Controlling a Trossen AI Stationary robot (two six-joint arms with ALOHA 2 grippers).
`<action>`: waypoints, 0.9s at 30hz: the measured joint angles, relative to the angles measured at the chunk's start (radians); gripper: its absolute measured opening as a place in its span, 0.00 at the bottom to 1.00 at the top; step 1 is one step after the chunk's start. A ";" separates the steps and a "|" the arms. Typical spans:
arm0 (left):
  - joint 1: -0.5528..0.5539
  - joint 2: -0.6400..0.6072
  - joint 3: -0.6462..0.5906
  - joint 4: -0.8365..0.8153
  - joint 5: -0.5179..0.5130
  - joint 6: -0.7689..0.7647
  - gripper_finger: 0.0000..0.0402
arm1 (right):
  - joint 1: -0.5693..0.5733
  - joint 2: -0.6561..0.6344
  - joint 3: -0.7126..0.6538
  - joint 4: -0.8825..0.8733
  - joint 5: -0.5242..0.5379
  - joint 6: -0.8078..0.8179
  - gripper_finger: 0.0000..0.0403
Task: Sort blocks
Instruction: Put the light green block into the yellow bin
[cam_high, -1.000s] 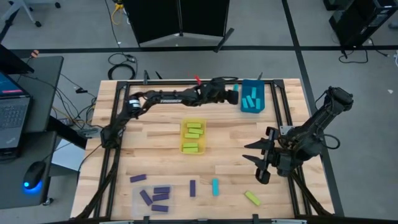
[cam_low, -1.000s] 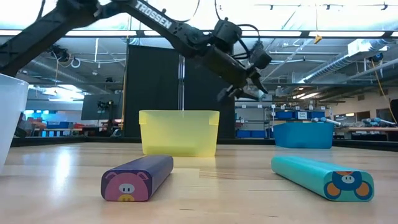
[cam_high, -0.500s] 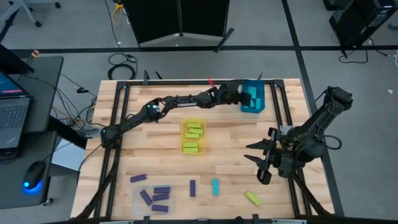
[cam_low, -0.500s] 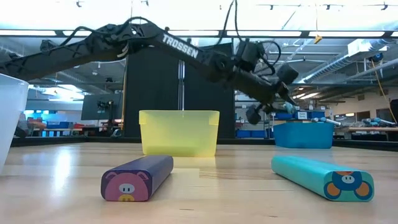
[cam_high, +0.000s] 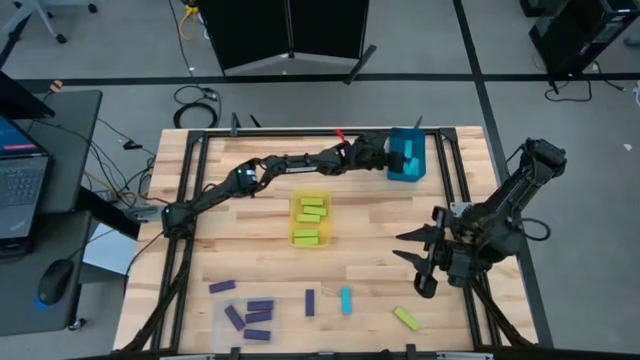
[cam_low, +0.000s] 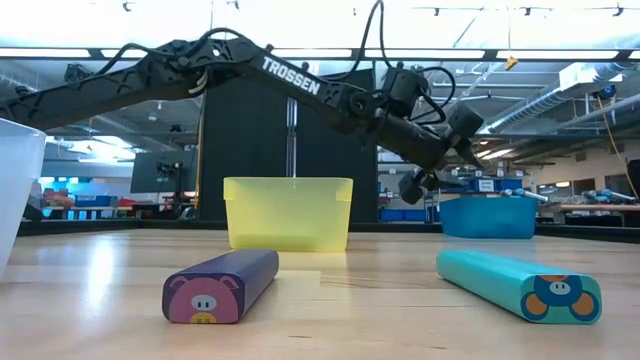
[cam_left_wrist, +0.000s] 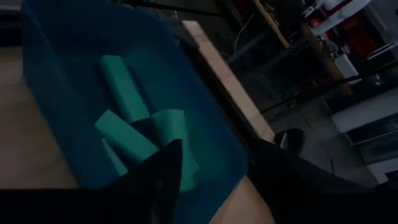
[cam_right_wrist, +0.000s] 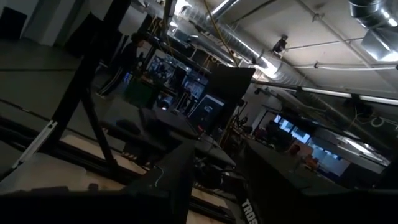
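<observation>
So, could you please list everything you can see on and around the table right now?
Blue bin: one, far right, holding cyan blocks.
Yellow bin: one, centre, yellow-green blocks inside.
Clear bin: one, near left, purple blocks in and around it.
Loose purple block: one, near edge.
Loose cyan block: one, beside it.
Loose yellow-green block: one, near right.
Laptop: one, side desk, left.
Left gripper: open, at blue bin.
Right gripper: open, waiting at right.

Grey floor (cam_high: 120, 60) with black cables; laptop (cam_high: 20, 175) on a dark desk (cam_high: 60, 130); black panel (cam_low: 250, 150) behind; ceiling strip lights (cam_low: 330, 52) glowing.
</observation>
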 joint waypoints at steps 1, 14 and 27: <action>0.000 0.000 0.000 -0.005 0.000 -0.001 0.55 | 0.004 0.000 0.000 0.000 0.001 -0.001 0.38; -0.022 -0.174 -0.001 -0.301 -0.246 0.242 0.51 | 0.042 0.000 0.000 0.000 0.098 -0.001 0.38; -0.116 -0.390 0.000 -0.504 -0.420 0.510 0.03 | 0.040 0.003 -0.001 -0.012 0.102 0.102 0.38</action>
